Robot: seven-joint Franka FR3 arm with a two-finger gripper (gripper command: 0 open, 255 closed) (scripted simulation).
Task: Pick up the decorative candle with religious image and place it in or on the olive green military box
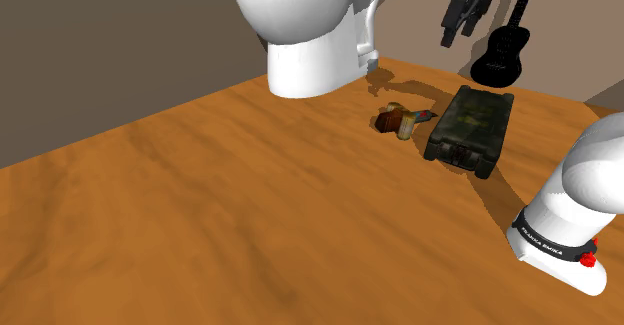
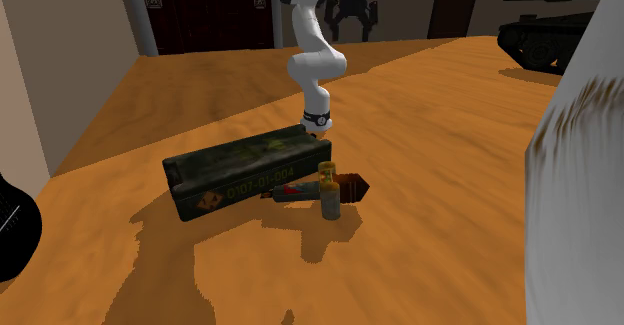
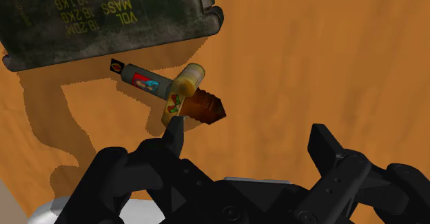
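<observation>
On a wooden floor, at the shoulder view's left, a white toilet stands at the back. Right of it lies a small cluster: a brown cone-shaped thing, a yellow jar and the candle, a slim grey cylinder with a red label. The candle lies on its side on the floor, between the jar and the olive box, just beside both. The box rests flat on the floor with its lid shut. High above it, well apart from everything, hangs the gripper, with a black guitar against the wall behind. The arm rises at the far right.

Across the second exterior view the order runs box, candle, upright jar, brown cone-shaped thing, and a dark tank sits far back on the right.

From the wrist, the candle shows a blue figure on its red label, and its dark end points toward the lettered box. Both fingers stand wide apart, with nothing between them.
</observation>
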